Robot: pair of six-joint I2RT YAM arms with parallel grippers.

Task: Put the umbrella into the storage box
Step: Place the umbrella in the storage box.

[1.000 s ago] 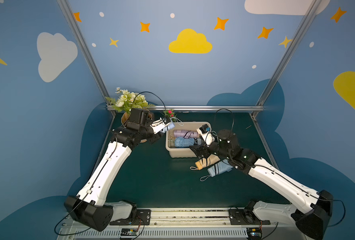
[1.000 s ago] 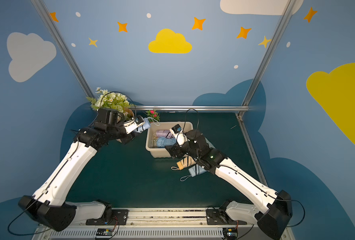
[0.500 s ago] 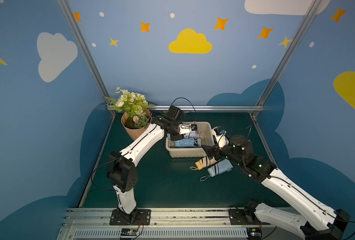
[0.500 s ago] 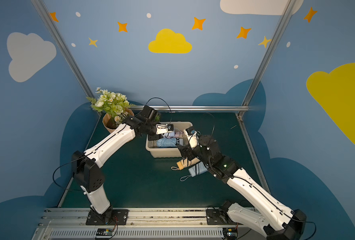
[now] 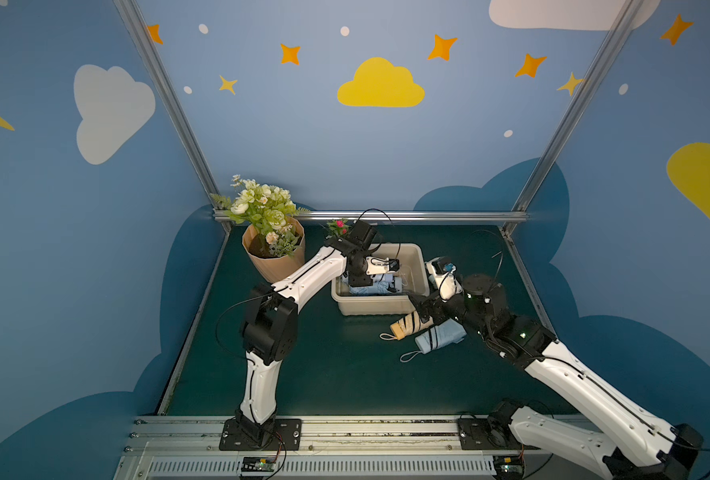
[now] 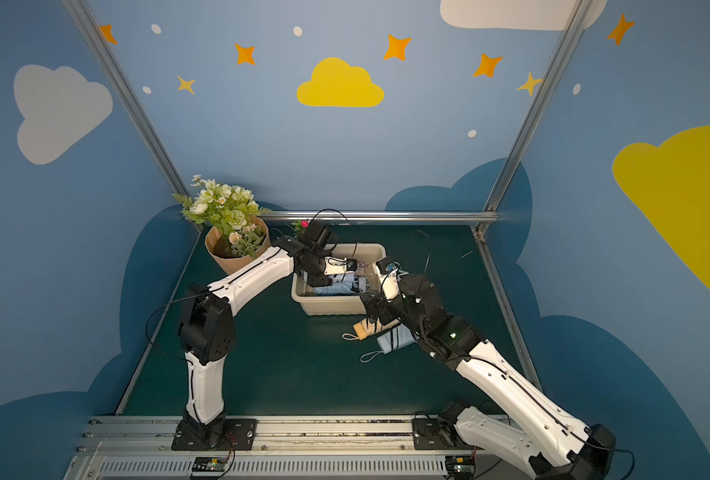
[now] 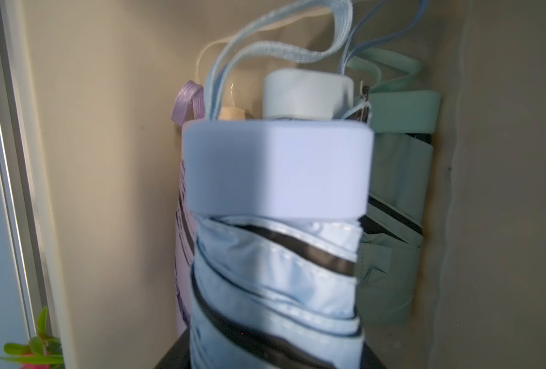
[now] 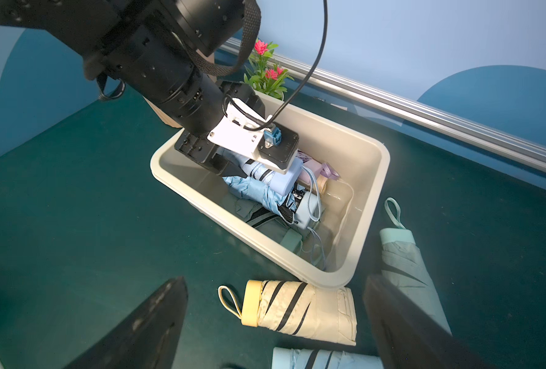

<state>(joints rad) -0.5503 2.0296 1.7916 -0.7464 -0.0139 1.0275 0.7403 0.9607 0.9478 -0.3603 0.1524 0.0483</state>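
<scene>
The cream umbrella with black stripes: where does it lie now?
In both top views the cream striped umbrella lies on the green table just in front of the storage box, toward the robot's right, beside a light blue umbrella.

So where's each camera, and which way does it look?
Top views: high in front, looking down on the table; both arms show.
Left wrist: on the left arm, over the storage box, looking along a blue umbrella inside; own body barely shows.
Right wrist: on the right arm, looking past the open right gripper at the yellow-handled umbrella.
Shared: every view shows the box.
</scene>
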